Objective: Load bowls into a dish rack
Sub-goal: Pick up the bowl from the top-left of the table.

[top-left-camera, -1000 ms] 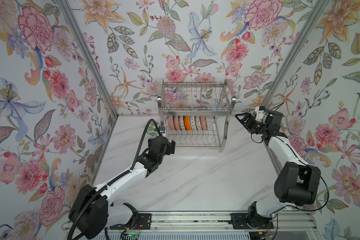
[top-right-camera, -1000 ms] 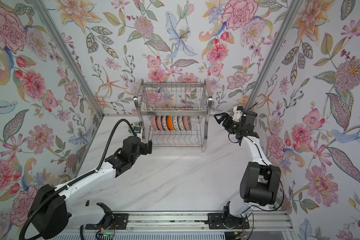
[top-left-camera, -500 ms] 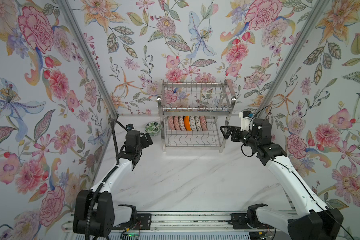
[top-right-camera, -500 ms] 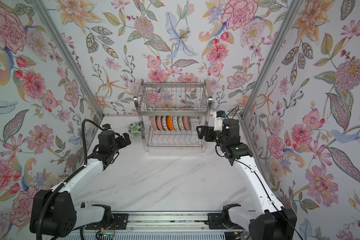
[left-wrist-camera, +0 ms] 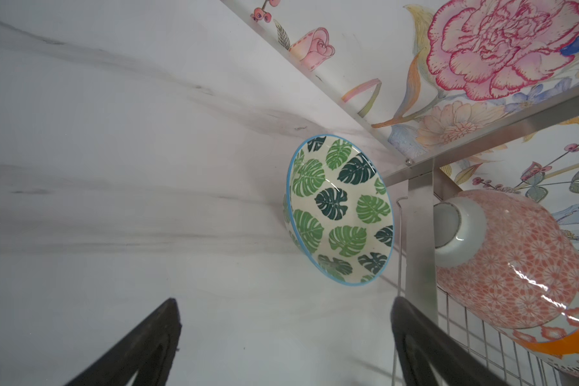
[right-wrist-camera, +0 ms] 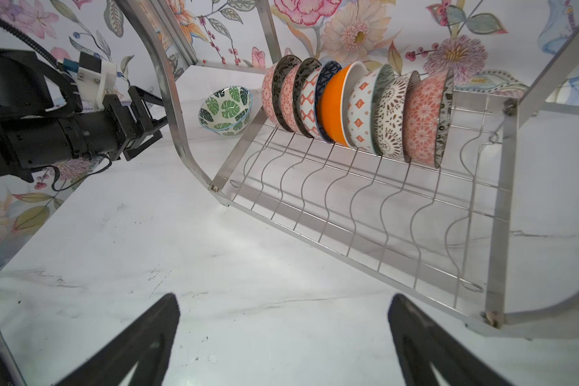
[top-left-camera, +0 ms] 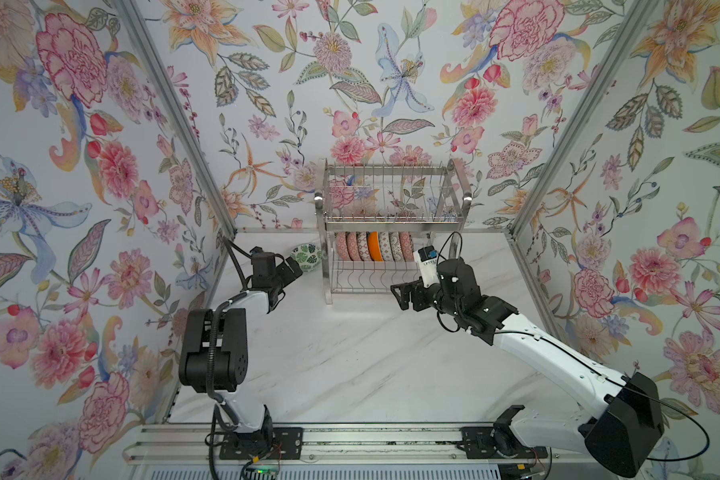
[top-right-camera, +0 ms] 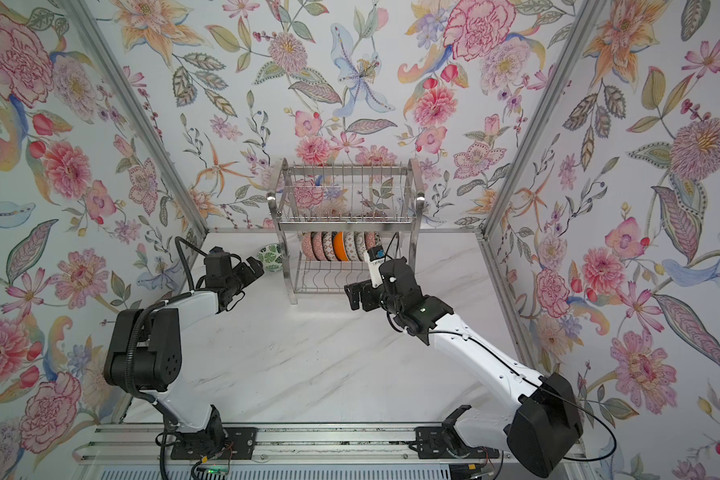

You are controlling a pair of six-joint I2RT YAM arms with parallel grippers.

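Observation:
The dish rack (top-left-camera: 391, 226) (top-right-camera: 346, 219) stands at the back of the table. Several bowls (top-left-camera: 374, 246) (top-right-camera: 339, 246) (right-wrist-camera: 355, 110) stand on edge in a row on its lower tier. A green leaf bowl (top-left-camera: 306, 254) (top-right-camera: 271, 257) (left-wrist-camera: 341, 214) (right-wrist-camera: 226, 112) stands upright on the table just left of the rack's leg (left-wrist-camera: 418, 234). My left gripper (top-left-camera: 296, 272) (top-right-camera: 255, 268) (left-wrist-camera: 283, 307) is open and empty, a short way in front of that bowl and apart from it. In front of the rack's lower tier, my right gripper (top-left-camera: 400, 293) (top-right-camera: 352, 295) (right-wrist-camera: 281, 300) is open and empty.
Floral walls close in the white marble table (top-left-camera: 350, 353) on three sides, and the green leaf bowl lies near the back left corner. The wavy wires (right-wrist-camera: 381, 214) of the lower tier hold nothing at their front. The arm bases sit on a rail (top-left-camera: 350, 440) at the front edge.
My left gripper has swung out to the left and now faces the green leaf bowl. My right gripper has moved from the rack's right side to in front of the lower tier.

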